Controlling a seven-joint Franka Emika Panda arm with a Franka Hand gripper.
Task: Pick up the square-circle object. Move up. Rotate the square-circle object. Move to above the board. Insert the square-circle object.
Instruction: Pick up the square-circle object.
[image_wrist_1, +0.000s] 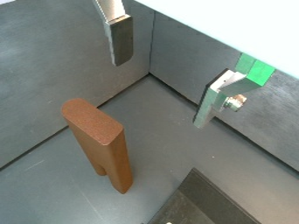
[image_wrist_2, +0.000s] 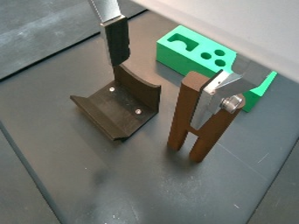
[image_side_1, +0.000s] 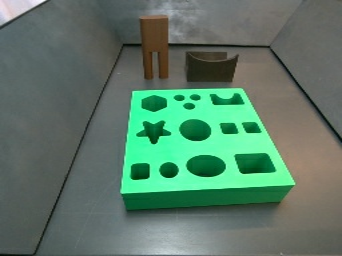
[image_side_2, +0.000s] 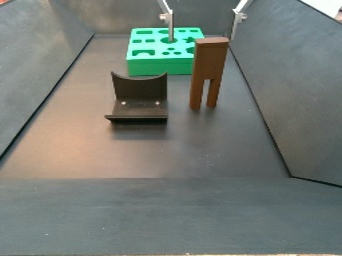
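Observation:
The square-circle object (image_side_2: 209, 72) is a tall brown block that stands upright on its two legs on the dark floor. It shows in both wrist views (image_wrist_1: 100, 140) (image_wrist_2: 191, 118) and in a side view (image_side_1: 155, 45). The green board (image_side_1: 201, 140) with several shaped holes lies flat beside it, and also shows in a side view (image_side_2: 160, 48) and a wrist view (image_wrist_2: 193, 52). My gripper (image_side_2: 203, 14) is open and empty, high above the block and the dark fixture. Its fingers spread wide in both wrist views (image_wrist_1: 163, 92) (image_wrist_2: 162, 96). It touches nothing.
The dark fixture (image_side_2: 138, 97) with a curved notch stands next to the brown block, and also shows in a side view (image_side_1: 210, 65) and a wrist view (image_wrist_2: 117, 107). Grey walls (image_side_2: 60, 60) enclose the floor on the sides.

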